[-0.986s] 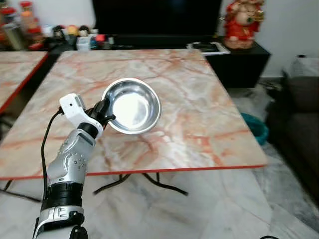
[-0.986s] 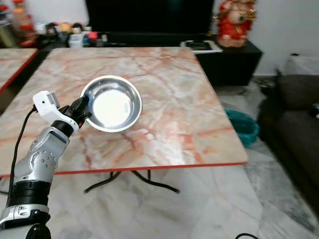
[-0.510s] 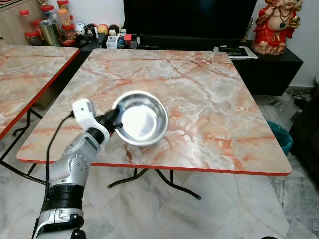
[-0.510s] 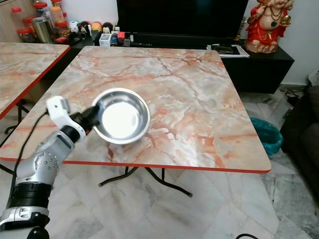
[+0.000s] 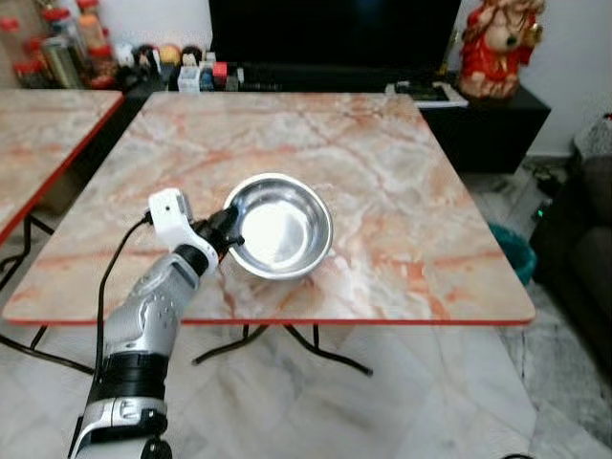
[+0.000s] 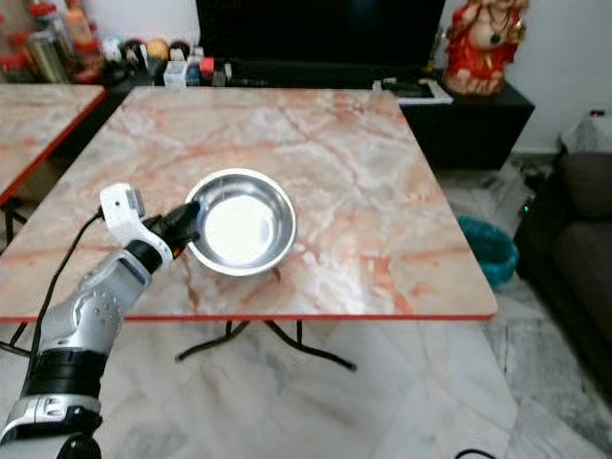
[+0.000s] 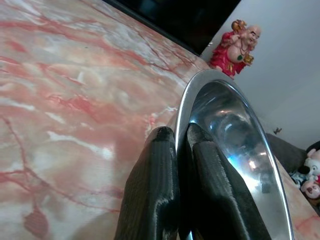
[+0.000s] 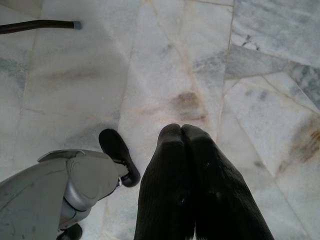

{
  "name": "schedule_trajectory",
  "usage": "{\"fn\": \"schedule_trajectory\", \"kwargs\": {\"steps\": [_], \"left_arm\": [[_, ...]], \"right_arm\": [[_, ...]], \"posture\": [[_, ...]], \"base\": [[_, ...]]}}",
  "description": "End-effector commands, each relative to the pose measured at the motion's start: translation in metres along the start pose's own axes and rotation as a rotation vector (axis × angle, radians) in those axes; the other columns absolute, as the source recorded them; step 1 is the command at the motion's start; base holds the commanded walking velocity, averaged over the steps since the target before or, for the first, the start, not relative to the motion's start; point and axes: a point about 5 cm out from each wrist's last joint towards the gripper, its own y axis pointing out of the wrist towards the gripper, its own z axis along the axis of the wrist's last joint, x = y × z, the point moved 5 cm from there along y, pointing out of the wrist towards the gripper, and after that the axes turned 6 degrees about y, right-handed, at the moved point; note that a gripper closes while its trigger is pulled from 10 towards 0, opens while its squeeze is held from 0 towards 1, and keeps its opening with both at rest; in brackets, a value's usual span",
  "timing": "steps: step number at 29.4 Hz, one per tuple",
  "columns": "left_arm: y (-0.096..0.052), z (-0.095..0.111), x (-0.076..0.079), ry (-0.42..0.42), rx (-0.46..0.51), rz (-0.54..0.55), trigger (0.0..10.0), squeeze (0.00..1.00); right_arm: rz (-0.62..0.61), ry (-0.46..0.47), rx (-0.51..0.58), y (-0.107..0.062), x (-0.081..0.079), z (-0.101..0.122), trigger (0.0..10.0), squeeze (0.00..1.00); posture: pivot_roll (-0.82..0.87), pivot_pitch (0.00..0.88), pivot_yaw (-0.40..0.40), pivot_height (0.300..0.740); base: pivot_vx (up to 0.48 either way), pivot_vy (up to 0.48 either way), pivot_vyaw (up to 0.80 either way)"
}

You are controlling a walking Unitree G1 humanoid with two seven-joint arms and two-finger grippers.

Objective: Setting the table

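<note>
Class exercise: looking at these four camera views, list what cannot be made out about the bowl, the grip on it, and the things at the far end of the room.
1. Whether the steel bowl touches the table: eye views, its own body hides the underside.
2. Left gripper fingertips' contact on the rim: the fingers themselves cover it.
3. Small items on the cabinet: too small, blurred.

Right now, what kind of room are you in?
Probably a home living or dining room: a marble-top table, a big dark TV on a low cabinet behind it, and a sofa at the right. The left gripper holds a steel bowl over the table.
</note>
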Motion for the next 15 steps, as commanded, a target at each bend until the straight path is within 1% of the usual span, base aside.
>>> {"fn": "schedule_trajectory", "kwargs": {"steps": [1,3,6,7,10,12,15], "left_arm": [[-0.0003,0.0093,-0.002,0.03,0.03,0.011,10.0,0.0],[-0.0005,0.0105,-0.0026,0.035,0.035,0.014,10.0,0.0],[-0.0001,0.0116,-0.0028,0.036,0.038,0.018,10.0,0.0],[0.0002,0.0121,-0.0026,0.037,0.039,0.017,10.0,0.0],[0.0005,0.0127,-0.0026,0.038,0.041,0.017,10.0,0.0],[0.0005,0.0132,-0.0027,0.037,0.043,0.016,10.0,0.0],[0.0006,0.0142,-0.0035,0.04,0.046,0.02,10.0,0.0]], "right_arm": [[-0.008,0.0,0.0,-0.0007,0.003,-0.0004,10.0,0.0],[-0.004,-0.006,-0.003,-0.0004,0.0015,-0.0009,10.0,0.0],[-0.003,0.002,-0.007,-0.0001,-0.0003,-0.0021,10.0,0.0],[-0.005,-0.004,-0.013,0.0,-0.0009,-0.0031,10.0,0.0],[0.001,0.015,-0.013,0.0001,-0.002,-0.0035,10.0,0.0],[-0.004,0.024,0.003,-0.0002,-0.001,-0.0018,10.0,0.0],[-0.005,0.013,-0.001,-0.0004,-0.0006,-0.0027,10.0,0.0]], "posture": [[-0.04,0.093,-0.013,0.74],[-0.04,0.093,-0.012,0.74],[-0.04,0.092,-0.012,0.74],[-0.04,0.091,-0.012,0.74],[-0.04,0.092,-0.01,0.74],[-0.04,0.092,-0.01,0.74],[-0.04,0.093,-0.01,0.74]], "base": [[0.0,0.0,0.0],[0.0,0.0,0.0],[0.254,0.0,0.0],[0.255,0.0,-0.71],[0.259,0.0,-0.8],[0.259,0.0,-0.8],[0.265,0.0,0.0]]}}
